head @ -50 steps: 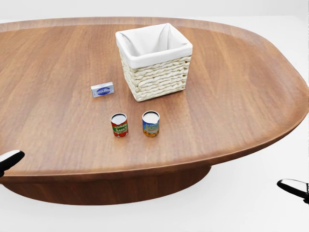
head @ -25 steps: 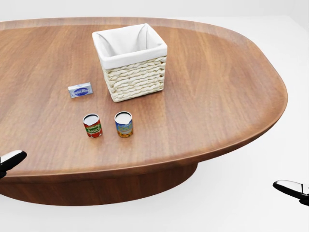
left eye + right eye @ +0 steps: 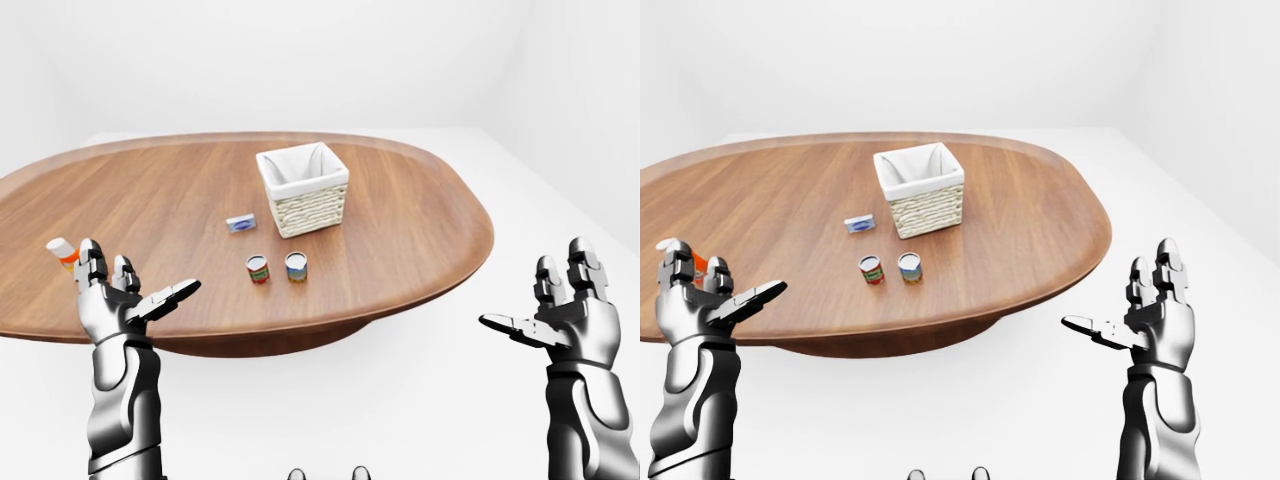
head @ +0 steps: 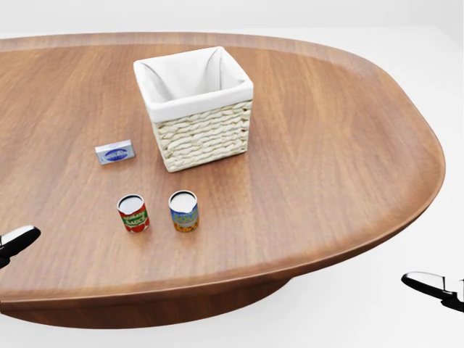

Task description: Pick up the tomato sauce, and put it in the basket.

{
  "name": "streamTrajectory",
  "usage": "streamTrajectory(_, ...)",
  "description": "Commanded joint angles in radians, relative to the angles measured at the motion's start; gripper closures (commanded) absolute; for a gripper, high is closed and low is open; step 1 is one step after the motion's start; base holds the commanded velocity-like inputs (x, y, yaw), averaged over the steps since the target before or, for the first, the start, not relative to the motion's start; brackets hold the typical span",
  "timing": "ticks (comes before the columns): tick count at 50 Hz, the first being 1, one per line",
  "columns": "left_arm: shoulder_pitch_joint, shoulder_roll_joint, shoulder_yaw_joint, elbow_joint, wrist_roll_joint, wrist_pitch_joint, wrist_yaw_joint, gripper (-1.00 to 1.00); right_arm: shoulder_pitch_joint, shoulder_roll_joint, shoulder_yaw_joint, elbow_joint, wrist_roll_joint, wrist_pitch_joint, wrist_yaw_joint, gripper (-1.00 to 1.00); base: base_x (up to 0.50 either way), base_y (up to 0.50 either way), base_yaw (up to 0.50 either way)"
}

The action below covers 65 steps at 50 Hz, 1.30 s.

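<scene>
the tomato sauce, a small red-labelled can, stands upright on the round wooden table, just at nine o'clock of a second can with a blue and orange label. the two are near each other but not touching. the white-lined wicker basket sits at about one o'clock from the red can, a little way up the table in the head view, its mouth open and nothing showing inside. a small blue and white box lies at eleven o'clock from the can, and something orange and white peeks out beside the left hand near the table's rim.

both hands are raised off the table's edge, palms up. the left hand has its fingers spread and holds nothing; the right hand is likewise splayed and empty, well apart from the table.

the step in hand looks like the approach, with no reach begun. to my eye the left hand is the nearer one. it would do well to come at the red can from its nine o'clock side, away from the neighbour, so the fingers do not knock the blue can over. close round the middle of the can, lift it straight up, then carry it high enough to clear the basket's tall rim before letting go.
</scene>
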Motion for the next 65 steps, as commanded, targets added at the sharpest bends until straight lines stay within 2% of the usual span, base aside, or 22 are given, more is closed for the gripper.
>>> streamTrajectory(1, 0.000, -0.001, 0.000, -0.004, 0.000, 0.003, 0.000, -1.00, 0.000, 0.001, 0.006, -0.005, -0.006, 0.000, 0.002, -1.00, 0.30, 0.00, 0.00)
streamTrajectory(65, 0.003, -0.006, -0.003, -0.015, 0.004, 0.005, 0.000, -1.00, 0.005, 0.012, 0.006, -0.041, -0.014, 0.000, 0.001, -1.00, 0.31, 0.00, 0.00)
